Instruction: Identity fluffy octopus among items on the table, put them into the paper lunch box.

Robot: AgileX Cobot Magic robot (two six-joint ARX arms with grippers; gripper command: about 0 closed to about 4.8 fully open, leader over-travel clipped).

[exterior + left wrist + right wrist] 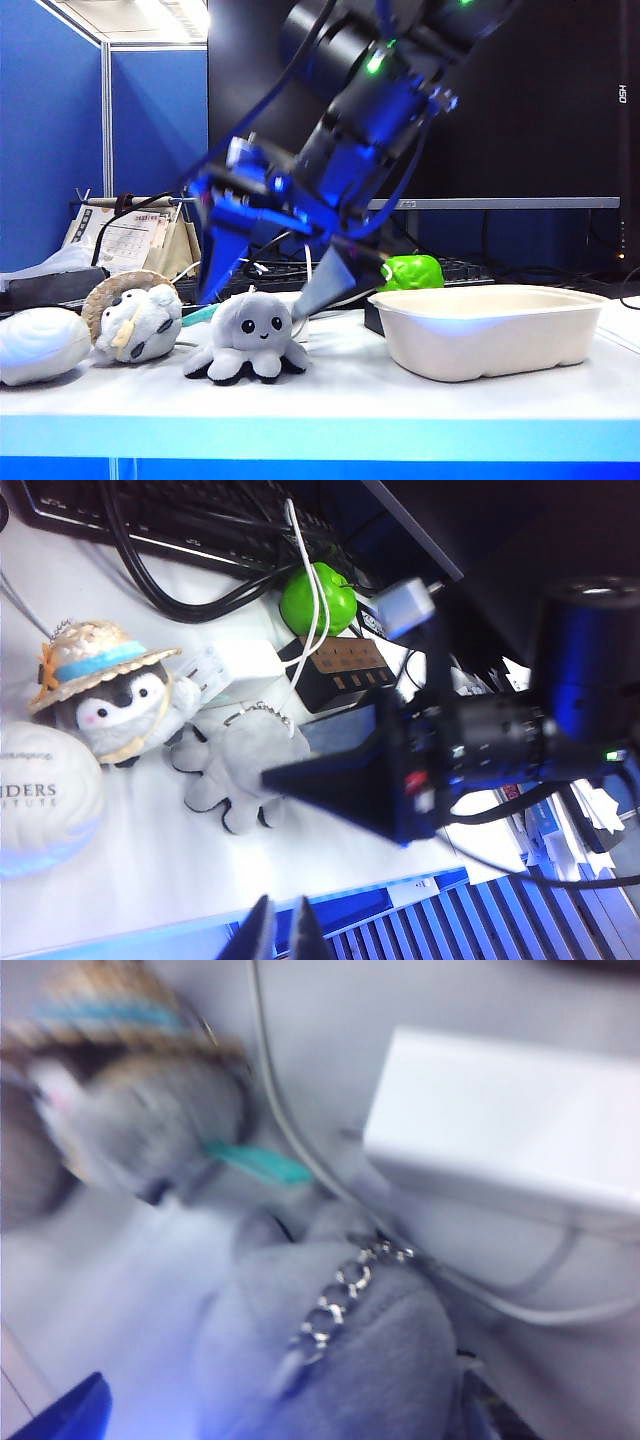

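The right gripper (268,265), jaws spread wide and empty, is hanging directly above the fluffy octopus (248,338), which is sitting left of the paper lunch box (490,328); the left gripper (278,935) is idling nearly closed, farther off

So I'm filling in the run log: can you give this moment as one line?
stage: approach | right tool: open, straddling above fluffy octopus, not gripping | left tool: shut, away from toys | paper lunch box: nothing visible inside

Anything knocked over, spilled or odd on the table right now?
Nothing stands out. The octopus sits upright beside the empty lunch box, which stands level. The right claw is open just above the octopus; the left claw is off to the side, fingers close together.
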